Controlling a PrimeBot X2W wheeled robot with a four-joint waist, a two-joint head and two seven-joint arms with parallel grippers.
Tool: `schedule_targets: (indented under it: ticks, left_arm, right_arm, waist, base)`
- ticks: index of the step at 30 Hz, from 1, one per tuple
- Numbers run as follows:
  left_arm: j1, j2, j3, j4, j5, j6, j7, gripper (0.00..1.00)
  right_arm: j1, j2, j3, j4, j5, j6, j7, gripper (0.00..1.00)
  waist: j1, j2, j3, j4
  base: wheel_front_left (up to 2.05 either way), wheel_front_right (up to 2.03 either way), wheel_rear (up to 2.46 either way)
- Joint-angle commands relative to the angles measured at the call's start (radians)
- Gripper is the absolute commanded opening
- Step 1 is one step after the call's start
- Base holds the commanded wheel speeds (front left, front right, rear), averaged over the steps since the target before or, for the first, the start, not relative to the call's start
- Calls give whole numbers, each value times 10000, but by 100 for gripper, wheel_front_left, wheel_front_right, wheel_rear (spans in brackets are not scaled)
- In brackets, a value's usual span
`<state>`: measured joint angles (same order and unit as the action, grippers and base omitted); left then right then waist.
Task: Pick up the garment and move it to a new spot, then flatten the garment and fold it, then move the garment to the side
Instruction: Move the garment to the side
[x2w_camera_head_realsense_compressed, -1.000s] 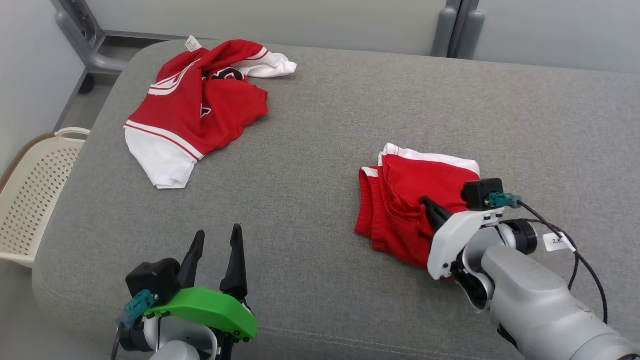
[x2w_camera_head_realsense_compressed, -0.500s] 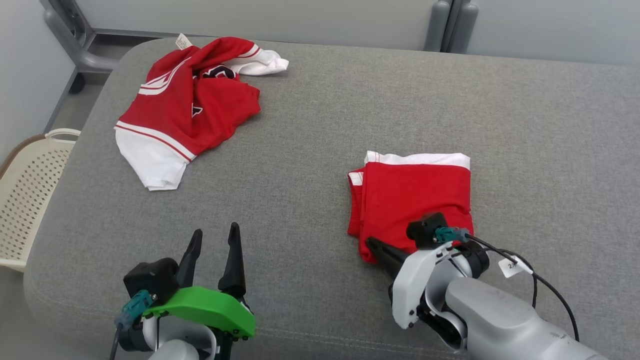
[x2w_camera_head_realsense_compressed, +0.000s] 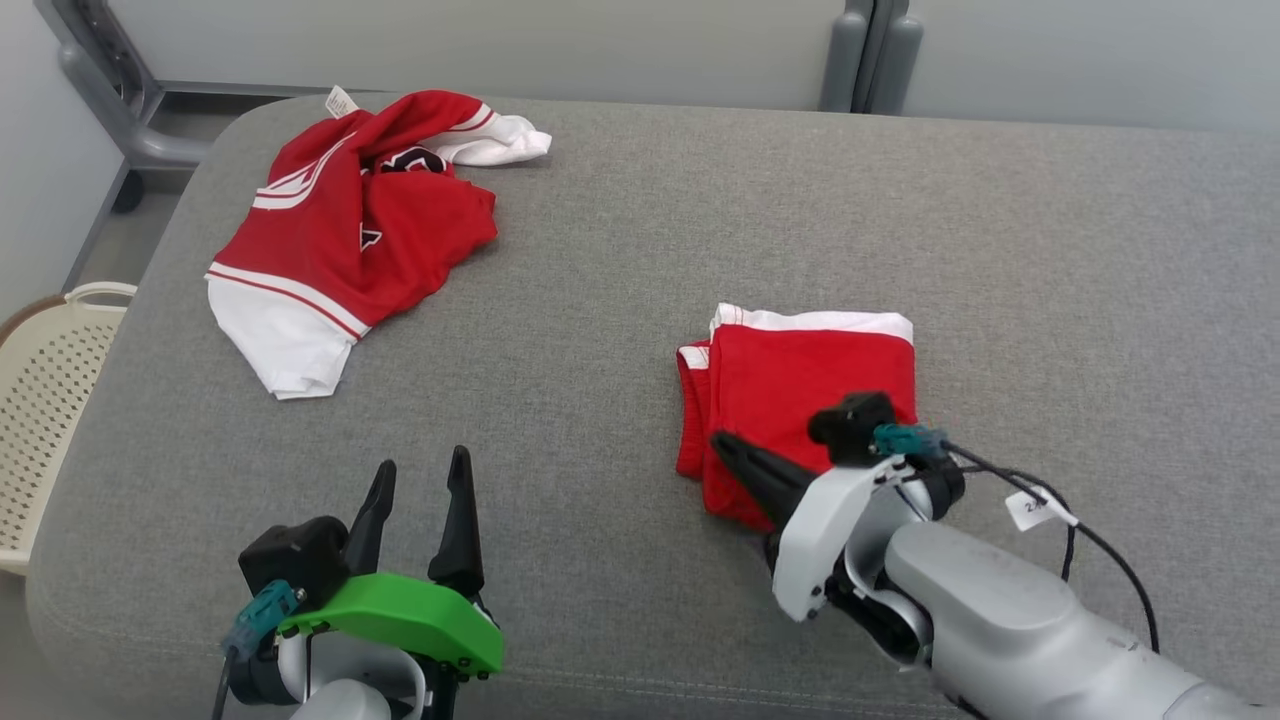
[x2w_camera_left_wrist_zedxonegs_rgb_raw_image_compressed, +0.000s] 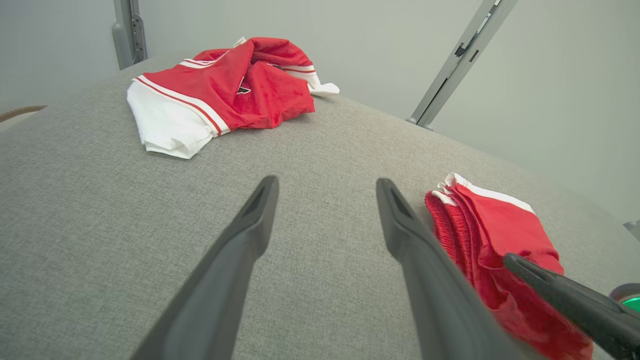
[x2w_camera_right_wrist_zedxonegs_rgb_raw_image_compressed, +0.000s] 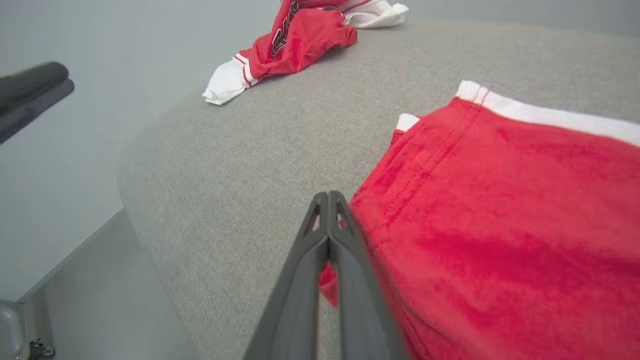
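Right gripper (x2w_camera_head_realsense_compressed: 725, 445), jaws together, is hovering just above the garment (x2w_camera_head_realsense_compressed: 810, 370); left gripper (x2w_camera_head_realsense_compressed: 422, 460), jaws apart, is hovering left of it. Crumpled jersey (x2w_camera_head_realsense_compressed: 350, 230) is lying beyond it.

On the grey padded surface (x2w_camera_head_realsense_compressed: 620, 250), right of centre: a folded red garment (x2w_camera_head_realsense_compressed: 810, 370) with a white band along its far edge. Over its near left corner, the right gripper (x2w_camera_head_realsense_compressed: 722, 442), dark fingers pressed together, white housing behind. At lower left, the left gripper (x2w_camera_head_realsense_compressed: 422, 460), green housing, fingers spread apart, well apart from the cloth. Far left: a crumpled red-and-white jersey (x2w_camera_head_realsense_compressed: 350, 230). Beside the surface's left edge, a cream perforated basket (x2w_camera_head_realsense_compressed: 40, 400).
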<state>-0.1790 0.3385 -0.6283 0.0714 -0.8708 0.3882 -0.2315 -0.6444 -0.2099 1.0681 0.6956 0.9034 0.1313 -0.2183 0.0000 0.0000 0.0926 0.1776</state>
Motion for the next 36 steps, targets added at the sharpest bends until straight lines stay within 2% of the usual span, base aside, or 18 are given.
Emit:
schedule_targets:
  ticks: [1,8,9,10,12,15,22,29,36]
  left_arm:
    - [29,81,19,2,-36,65,-34,100]
    - [247,161,68,-119,-110,140,-34,100]
    - [256,161,73,-141,-117,155,-37,100]
    - [270,160,75,-161,-121,166,-39,100]
    - [276,154,60,-186,-124,145,-44,100]
    - [209,119,8,-209,-97,93,-31,100]
    - [11,101,-84,-151,-13,47,41,100]
    - [-71,152,-149,-141,40,24,96,100]
    - [-192,218,-212,-150,96,68,172,100]
  right_arm:
    - [-148,-202,-167,-154,-68,-11,-127,0]
    - [-400,-1233,-1485,-959,-332,-11,-268,1]
    - [-380,-1379,-1728,-971,-386,-11,-234,8]
    - [-353,-1523,-1967,-920,-462,-11,-204,22]
    - [-271,-1748,-2451,-732,-661,-11,-226,41]
    - [-2,-1883,-3122,-157,-852,-11,-264,100]
    - [680,-1437,-3857,1033,-200,-11,290,100]
    - [882,-1136,-4079,1653,500,-11,387,100]
    - [923,-674,-4429,2105,1715,-11,718,100]
  waist:
    - [0,0,-127,-104]
    - [0,0,-392,-269]
    - [0,0,-405,-279]
    - [0,0,-406,-281]
    - [0,0,-383,-259]
    - [0,0,-291,-156]
    - [0,0,-46,224]
    - [0,0,142,508]
    - [0,0,271,755]
  base:
    - [0,0,0]
    - [0,0,0]
    - [0,0,0]
    - [0,0,0]
    - [0,0,0]
    - [0,0,0]
    - [0,0,0]
    - [0,0,0]
    - [0,0,0]
